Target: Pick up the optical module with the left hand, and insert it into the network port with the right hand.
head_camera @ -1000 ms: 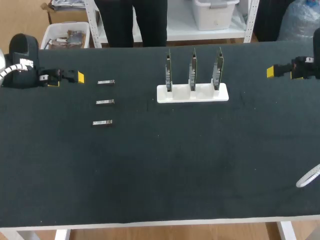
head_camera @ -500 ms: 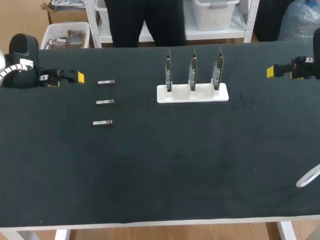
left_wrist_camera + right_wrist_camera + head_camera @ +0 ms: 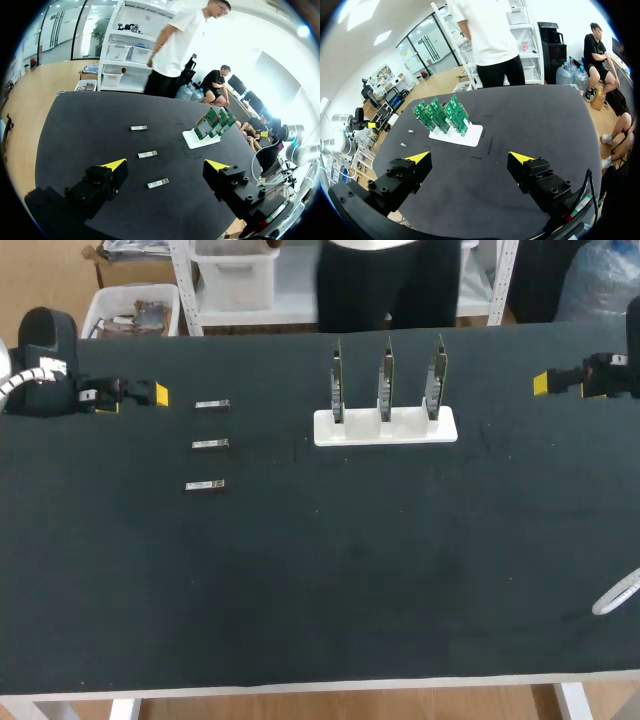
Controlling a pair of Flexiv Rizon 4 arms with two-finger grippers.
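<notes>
Over in the upper left of the frame the left pincer (image 3: 166,164) hovers with its yellow-tipped fingers spread wide, holding nothing. Three optical modules (image 3: 210,444) lie just to its right in a short column, apart from it and from one another. They are small flat metal slivers, silvery against the matte black counter (image 3: 350,570). From the left wrist they sit ahead of the pincer, the nearest one between the lines of its open fingers. At upper centre a white block holder (image 3: 385,428) carries three green network cards (image 3: 386,375) standing upright on edge, side by side. The right pincer (image 3: 470,157) waits at the upper right, fingers likewise spread and empty, well apart from the holder.
</notes>
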